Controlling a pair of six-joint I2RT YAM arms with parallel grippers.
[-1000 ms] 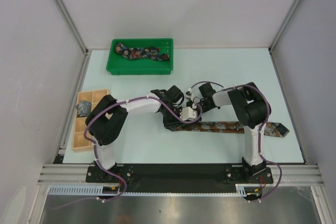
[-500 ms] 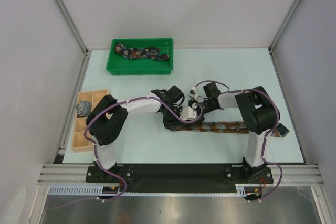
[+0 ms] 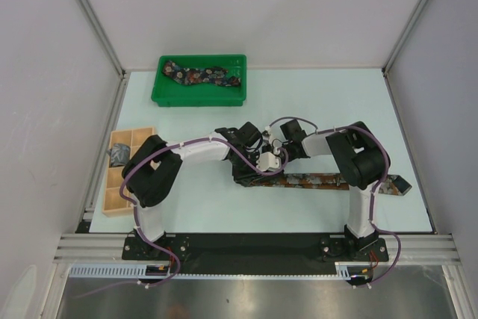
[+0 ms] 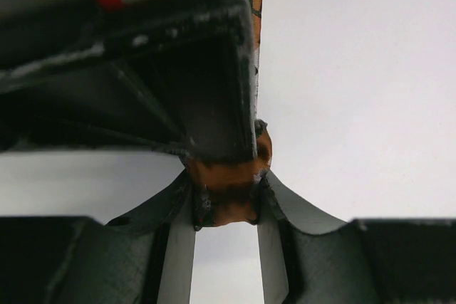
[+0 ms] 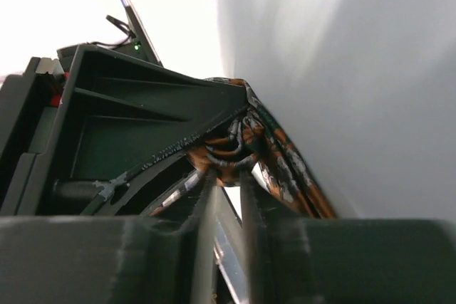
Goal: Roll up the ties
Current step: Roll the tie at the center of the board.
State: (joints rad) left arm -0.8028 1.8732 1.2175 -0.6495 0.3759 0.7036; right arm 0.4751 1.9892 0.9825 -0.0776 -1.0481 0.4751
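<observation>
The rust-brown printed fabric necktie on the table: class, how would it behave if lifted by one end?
Likely floppy: the rust-brown printed fabric necktie lies flat and thin on the pale table, so it should droop. Its coiled end looks loose, so may unroll.

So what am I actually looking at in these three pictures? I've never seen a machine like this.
These are two robot arms, the left arm and the right arm, bolted at the near edge of a table. The wide picture comes from a camera above and behind them. The two close-ups come from cameras on the wrists, each looking along its own two-finger gripper.

On the table lies a brown patterned tie, rolled up at one end. The left gripper pinches that rolled end. The right gripper is right at the roll, but I cannot tell whether it grips.

A green tray at the back holds a dark tie. A wooden box on the left holds a rolled grey tie.
</observation>
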